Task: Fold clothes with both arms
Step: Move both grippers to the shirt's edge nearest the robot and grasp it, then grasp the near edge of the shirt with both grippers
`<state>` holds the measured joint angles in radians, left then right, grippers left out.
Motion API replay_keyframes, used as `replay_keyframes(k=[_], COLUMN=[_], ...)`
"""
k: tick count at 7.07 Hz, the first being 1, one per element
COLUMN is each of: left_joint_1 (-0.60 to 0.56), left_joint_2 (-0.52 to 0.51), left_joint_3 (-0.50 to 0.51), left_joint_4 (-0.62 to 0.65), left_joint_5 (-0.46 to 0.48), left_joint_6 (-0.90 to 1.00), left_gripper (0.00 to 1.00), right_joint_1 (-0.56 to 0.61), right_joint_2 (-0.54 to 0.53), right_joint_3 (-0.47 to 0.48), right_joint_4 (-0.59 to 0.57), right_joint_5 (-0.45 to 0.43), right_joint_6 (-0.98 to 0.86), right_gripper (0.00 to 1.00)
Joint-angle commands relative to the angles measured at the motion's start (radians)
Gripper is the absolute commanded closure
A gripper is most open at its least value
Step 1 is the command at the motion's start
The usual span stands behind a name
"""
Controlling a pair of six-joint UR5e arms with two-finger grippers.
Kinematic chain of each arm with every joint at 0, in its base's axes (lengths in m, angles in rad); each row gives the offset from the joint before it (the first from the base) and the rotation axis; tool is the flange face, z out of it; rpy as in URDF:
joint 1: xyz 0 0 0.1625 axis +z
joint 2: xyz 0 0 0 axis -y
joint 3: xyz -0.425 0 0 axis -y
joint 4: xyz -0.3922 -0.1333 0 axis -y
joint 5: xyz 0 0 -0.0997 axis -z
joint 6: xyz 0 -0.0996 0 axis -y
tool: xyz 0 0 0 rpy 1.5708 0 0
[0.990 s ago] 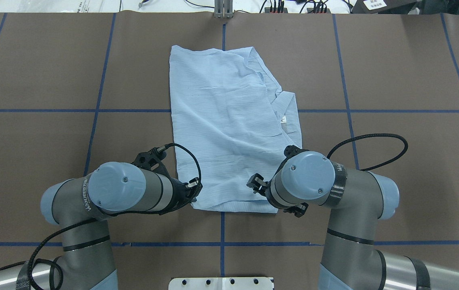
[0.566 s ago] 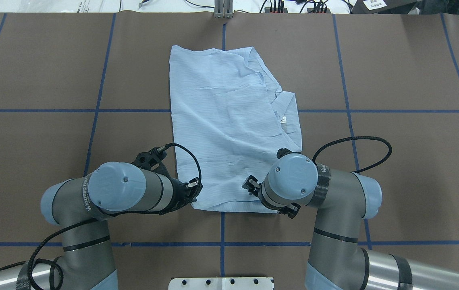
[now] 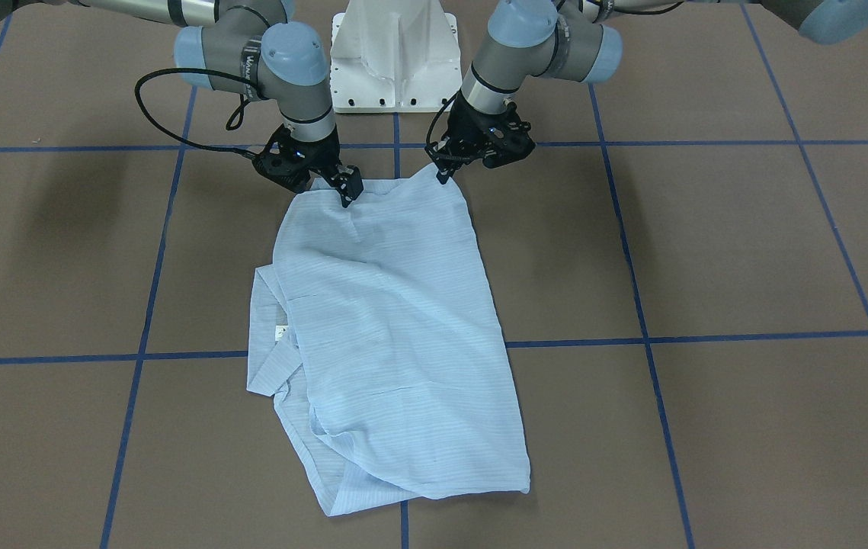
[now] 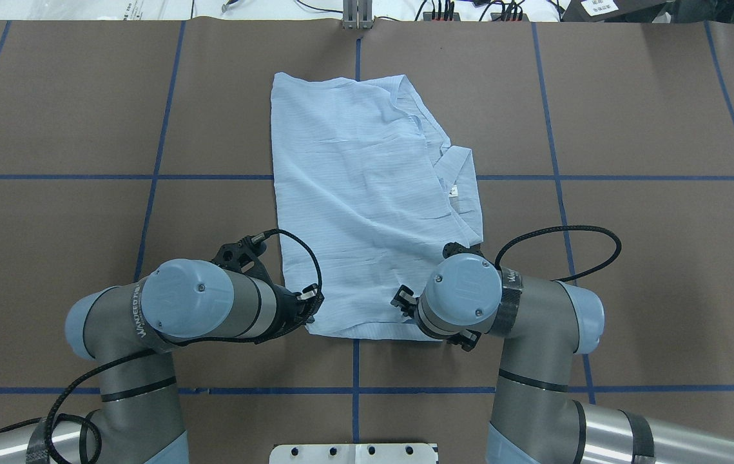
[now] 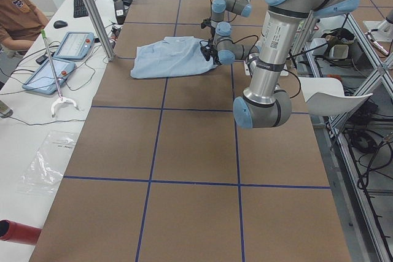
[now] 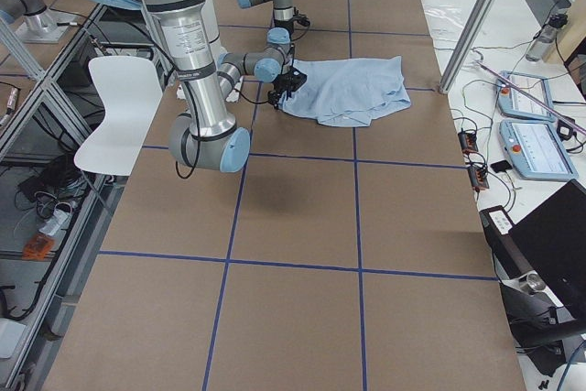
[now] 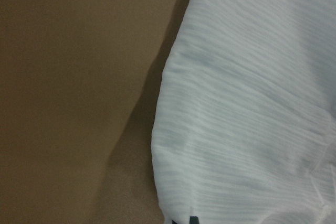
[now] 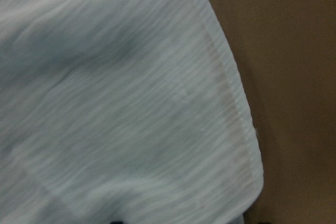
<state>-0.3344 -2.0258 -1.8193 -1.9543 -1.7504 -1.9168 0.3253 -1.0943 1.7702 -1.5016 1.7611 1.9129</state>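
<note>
Evidently the shirt (image 4: 367, 193) lay flat on the table (image 4: 631, 116). The left gripper (image 3: 443, 174) looked clamped on its near-left corner. The right gripper (image 3: 347, 192) sat on the near-right hem, jaws unclear. Risk: right catches one layer only, and the lift skews the fold.

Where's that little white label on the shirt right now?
In the overhead view, the white neck label lies at the light-blue shirt's right edge, inside the collar, just on the robot's side of the horizontal blue tape line.
</note>
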Motion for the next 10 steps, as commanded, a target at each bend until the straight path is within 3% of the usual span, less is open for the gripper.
replay_keyframes(k=[1, 2, 3, 7, 10], left_joint_1=[0.000, -0.002, -0.006, -0.015, -0.015], left_joint_2=[0.001, 0.001, 0.001, -0.001, 0.007], left_joint_3=[0.000, 0.002, 0.002, 0.000, -0.052], left_joint_4=[0.000, 0.000, 0.000, 0.000, 0.001], left_joint_5=[0.002, 0.002, 0.003, 0.000, -0.004], left_joint_6=[0.002, 0.002, 0.002, 0.007, 0.009], left_gripper=[1.00, 1.00, 1.00, 1.00, 1.00], right_joint_1=[-0.005, -0.005, -0.005, -0.005, 0.011], right_joint_2=[0.005, 0.007, 0.007, 0.011, -0.001], right_joint_3=[-0.001, 0.000, 0.006, 0.026, 0.139], right_joint_4=[0.000, 0.003, 0.003, 0.007, 0.008], right_joint_5=[-0.005, -0.003, -0.003, -0.006, 0.001], right_joint_6=[0.000, -0.002, -0.003, 0.000, -0.006], right_gripper=[0.52, 0.80, 0.97, 1.00, 1.00])
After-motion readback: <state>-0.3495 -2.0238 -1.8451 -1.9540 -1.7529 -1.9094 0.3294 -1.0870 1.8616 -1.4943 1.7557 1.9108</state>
